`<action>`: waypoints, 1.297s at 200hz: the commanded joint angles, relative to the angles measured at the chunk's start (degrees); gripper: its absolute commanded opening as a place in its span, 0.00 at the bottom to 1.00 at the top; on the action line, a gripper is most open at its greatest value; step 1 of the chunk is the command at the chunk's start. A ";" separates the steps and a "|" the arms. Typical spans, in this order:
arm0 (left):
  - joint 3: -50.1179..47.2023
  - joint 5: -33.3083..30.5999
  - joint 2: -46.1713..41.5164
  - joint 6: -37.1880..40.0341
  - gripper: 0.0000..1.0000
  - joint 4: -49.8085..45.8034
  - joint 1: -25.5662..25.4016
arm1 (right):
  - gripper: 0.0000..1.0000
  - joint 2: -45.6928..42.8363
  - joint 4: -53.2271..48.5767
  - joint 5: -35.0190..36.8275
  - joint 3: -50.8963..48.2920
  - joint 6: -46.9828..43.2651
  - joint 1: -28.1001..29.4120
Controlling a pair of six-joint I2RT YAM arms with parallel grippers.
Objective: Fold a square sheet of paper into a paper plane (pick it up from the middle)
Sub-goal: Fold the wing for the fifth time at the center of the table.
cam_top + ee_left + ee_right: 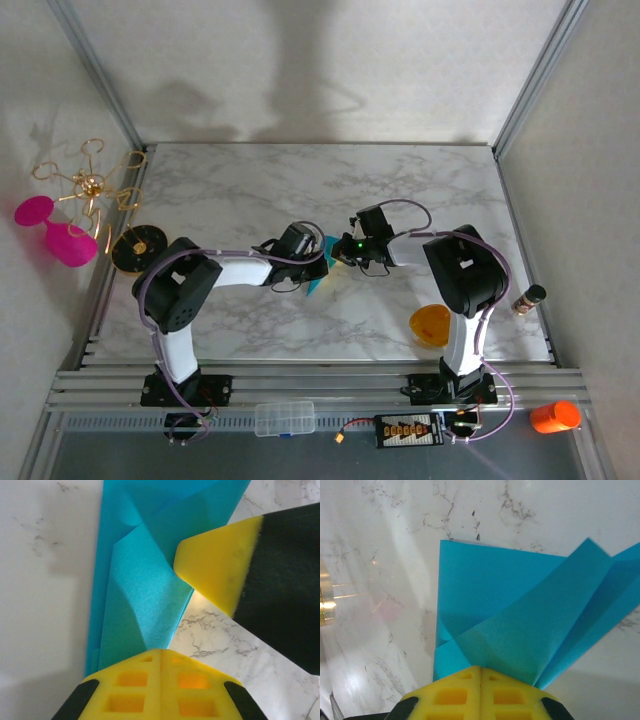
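Note:
The teal sheet of paper [317, 286] lies mid-table, folded into a long narrow shape with creased flaps. Both grippers meet over it. In the left wrist view a raised flap of the paper [140, 590] runs down into my left gripper [161, 651], whose yellow fingers are pressed together on it. A yellow fingertip [215, 565] of the right gripper touches the same flap from the right. In the right wrist view another lifted flap of the paper [530, 625] ends between the closed fingers of my right gripper [480, 668]. From above, the left gripper [320, 260] and right gripper [337, 254] nearly touch.
A small orange bowl [432, 325] sits by the right arm's base. A small bottle [529, 298] stands at the table's right edge. A black and gold disc [138, 250], a gold wire stand [85, 185] and pink glasses [60, 235] are on the left.

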 commanded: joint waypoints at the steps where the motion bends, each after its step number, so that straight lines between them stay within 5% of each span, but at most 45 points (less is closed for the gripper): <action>1: -0.61 1.20 0.97 -1.15 0.00 1.34 0.62 | 0.07 -0.20 -3.82 1.82 -1.15 -0.06 0.39; 44: -4.39 -2.57 0.64 0.49 0.00 -3.99 1.15 | 0.07 0.65 -7.09 6.98 2.90 -5.90 -1.25; 101: -6.68 -2.72 1.07 1.32 0.00 -4.46 1.24 | 0.08 4.80 -7.05 5.07 7.07 -9.64 -8.34; 136: -5.47 -2.29 1.32 1.44 0.00 -4.27 1.24 | 0.08 0.56 -8.13 7.80 8.31 -10.13 -9.72; 191: -4.17 -1.64 1.52 1.94 0.00 -4.43 1.24 | 0.08 -6.07 -4.41 2.35 2.99 -7.97 -5.55; 259: -3.39 -0.86 1.83 2.91 0.00 -4.85 1.24 | 0.08 1.88 -3.68 -1.33 5.70 -5.16 0.21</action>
